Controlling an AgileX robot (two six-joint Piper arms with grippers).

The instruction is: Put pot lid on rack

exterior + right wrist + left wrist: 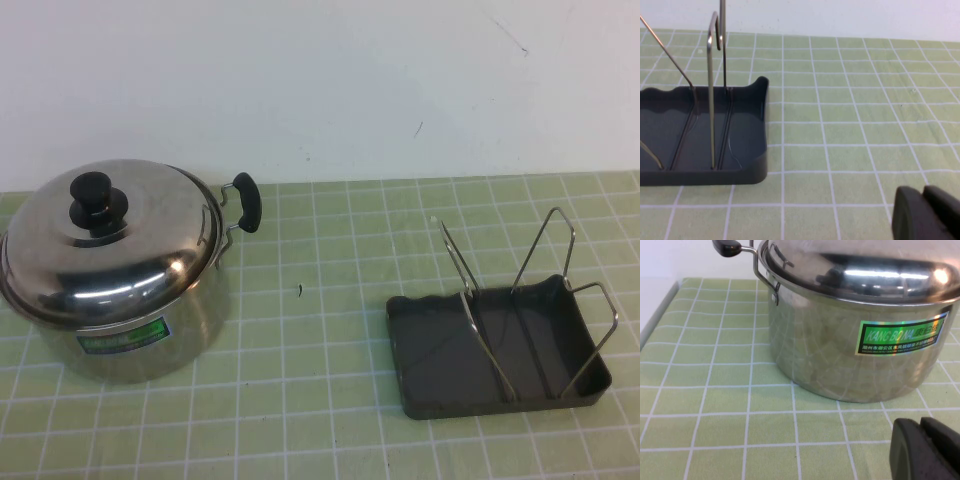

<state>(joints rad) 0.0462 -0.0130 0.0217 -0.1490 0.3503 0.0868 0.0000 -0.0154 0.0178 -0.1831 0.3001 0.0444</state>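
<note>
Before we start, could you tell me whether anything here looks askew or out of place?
Nothing stands out. The lid sits squarely on the pot, and the rack lies flat on the mat with its wires upright. The left gripper and right gripper are shut, low near the mat.

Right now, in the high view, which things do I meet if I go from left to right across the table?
Pot lid sitting on the pot → black side handle → rack. Neither gripper appears in this view.
</note>
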